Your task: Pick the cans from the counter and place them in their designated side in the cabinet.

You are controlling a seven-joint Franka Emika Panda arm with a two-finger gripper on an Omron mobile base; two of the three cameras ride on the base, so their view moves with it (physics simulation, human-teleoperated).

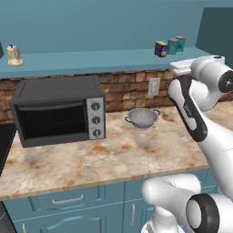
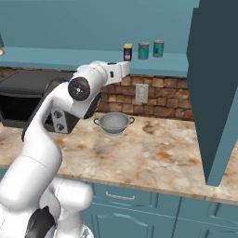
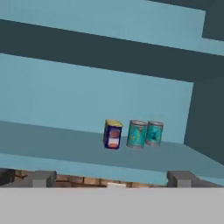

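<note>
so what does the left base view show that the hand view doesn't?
Left base view alone: the toaster oven, the steel colander on the counter, a wall outlet, a small pale object at the shelf's far left, and drawer fronts below.
Hand view alone: the open gripper, its fingertips wide apart, and a dark band above the cans.
Both: the dark blue can, two teal cans beside it, standing on the cabinet shelf, with brick under it.
</note>
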